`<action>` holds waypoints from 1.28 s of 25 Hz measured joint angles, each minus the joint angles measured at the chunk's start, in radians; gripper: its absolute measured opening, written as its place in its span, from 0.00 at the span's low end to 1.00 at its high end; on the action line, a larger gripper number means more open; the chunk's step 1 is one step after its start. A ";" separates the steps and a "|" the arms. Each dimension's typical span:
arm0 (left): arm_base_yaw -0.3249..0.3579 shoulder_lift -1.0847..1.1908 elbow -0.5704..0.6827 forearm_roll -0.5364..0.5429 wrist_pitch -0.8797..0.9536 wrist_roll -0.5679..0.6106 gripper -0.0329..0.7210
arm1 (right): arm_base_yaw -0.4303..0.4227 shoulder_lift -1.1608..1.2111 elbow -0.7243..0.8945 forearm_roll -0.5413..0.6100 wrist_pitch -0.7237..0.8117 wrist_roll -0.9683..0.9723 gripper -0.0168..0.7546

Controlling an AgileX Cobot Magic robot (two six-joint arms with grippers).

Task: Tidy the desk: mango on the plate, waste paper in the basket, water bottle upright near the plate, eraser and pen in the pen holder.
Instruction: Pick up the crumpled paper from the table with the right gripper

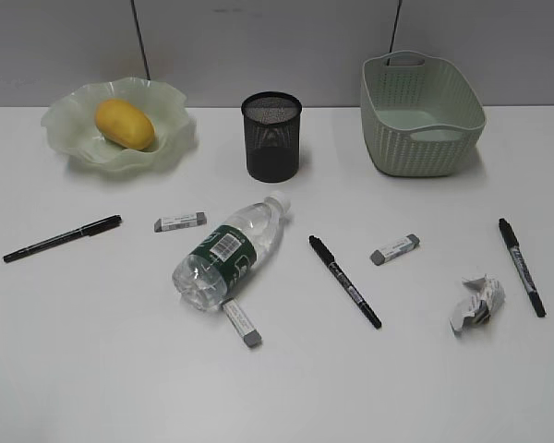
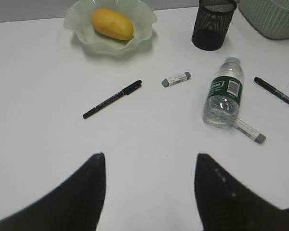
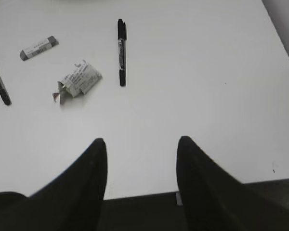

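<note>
The mango [image 1: 125,124] lies in the ruffled green plate [image 1: 74,140] at the back left; both also show in the left wrist view, mango [image 2: 112,23] and plate [image 2: 82,30]. The water bottle [image 1: 229,255] lies on its side mid-desk, also in the left wrist view [image 2: 224,91]. The waste paper [image 1: 475,303] sits at the front right, also in the right wrist view [image 3: 77,82]. The pen holder [image 1: 271,135] and basket [image 1: 421,113] stand at the back. Three pens [image 1: 63,238] [image 1: 344,281] [image 1: 521,266] and three erasers [image 1: 180,221] [image 1: 394,249] [image 1: 242,322] lie scattered. My left gripper [image 2: 149,156] and right gripper [image 3: 140,140] are open, empty, over the desk's near edge.
The white desk [image 1: 92,369] has a grey wall behind it. Its front edge shows in the right wrist view [image 3: 135,195]. Neither arm shows in the exterior view.
</note>
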 joint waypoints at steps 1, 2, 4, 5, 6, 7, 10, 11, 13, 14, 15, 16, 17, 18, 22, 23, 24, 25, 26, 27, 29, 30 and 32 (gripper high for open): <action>0.000 0.000 0.002 0.000 -0.001 0.000 0.63 | 0.000 0.026 -0.002 -0.001 -0.001 0.003 0.52; 0.000 0.000 0.002 0.000 -0.001 0.000 0.63 | 0.000 0.049 -0.005 -0.001 -0.006 0.008 0.52; 0.000 0.000 0.004 0.000 -0.002 0.000 0.63 | 0.000 0.089 -0.019 -0.001 -0.051 0.016 0.52; 0.000 0.000 0.004 0.000 -0.002 0.000 0.63 | 0.000 0.111 -0.022 0.002 -0.085 0.021 0.52; 0.000 0.000 0.004 0.000 -0.002 0.000 0.63 | 0.000 0.136 -0.024 0.008 -0.132 0.027 0.52; 0.000 0.000 0.004 0.000 -0.002 0.000 0.63 | 0.001 0.161 -0.024 0.014 -0.176 0.030 0.52; 0.000 0.000 0.004 0.001 -0.002 0.000 0.63 | 0.001 0.281 -0.025 0.029 -0.248 0.034 0.52; 0.000 0.000 0.004 0.001 -0.002 0.000 0.63 | 0.001 0.330 -0.025 0.030 -0.258 0.035 0.52; 0.000 0.000 0.004 0.001 -0.002 0.000 0.63 | 0.001 0.420 -0.025 0.034 -0.280 0.036 0.52; 0.000 0.000 0.004 0.001 -0.002 0.000 0.63 | 0.001 0.459 -0.025 0.035 -0.301 0.036 0.52; 0.000 0.000 0.004 0.001 -0.002 0.000 0.63 | 0.001 0.510 -0.025 0.036 -0.330 0.038 0.52; 0.000 0.000 0.004 0.001 -0.002 0.000 0.63 | 0.001 0.545 -0.025 0.042 -0.353 0.038 0.52; 0.000 0.000 0.004 0.001 -0.002 0.000 0.63 | 0.001 0.585 -0.027 0.054 -0.374 0.038 0.52; 0.000 0.000 0.004 0.001 -0.002 0.000 0.63 | 0.001 0.620 -0.032 0.067 -0.382 0.039 0.52; 0.000 0.000 0.005 0.001 -0.002 0.000 0.63 | 0.001 0.810 -0.091 0.127 -0.347 0.040 0.52; 0.000 0.000 0.005 0.001 -0.002 0.000 0.63 | 0.001 0.862 -0.111 0.136 -0.333 0.040 0.52; 0.000 0.000 0.005 0.002 -0.002 0.000 0.63 | 0.001 0.905 -0.133 0.148 -0.321 0.040 0.52; 0.000 0.000 0.005 0.002 -0.002 0.000 0.63 | 0.001 0.954 -0.155 0.162 -0.312 0.040 0.52; 0.000 0.000 0.005 0.002 -0.002 0.000 0.63 | 0.001 1.000 -0.172 0.183 -0.307 0.040 0.52; 0.000 0.000 0.005 0.002 -0.002 0.000 0.63 | 0.001 1.044 -0.191 0.207 -0.301 0.040 0.52; 0.000 0.000 0.005 0.002 -0.002 0.000 0.63 | 0.001 1.115 -0.223 0.248 -0.295 0.041 0.52; 0.000 0.000 0.005 0.002 -0.002 0.000 0.63 | 0.001 1.150 -0.232 0.273 -0.295 0.041 0.52; 0.000 0.000 0.005 0.002 -0.002 0.000 0.63 | 0.010 1.205 -0.249 0.307 -0.294 0.041 0.52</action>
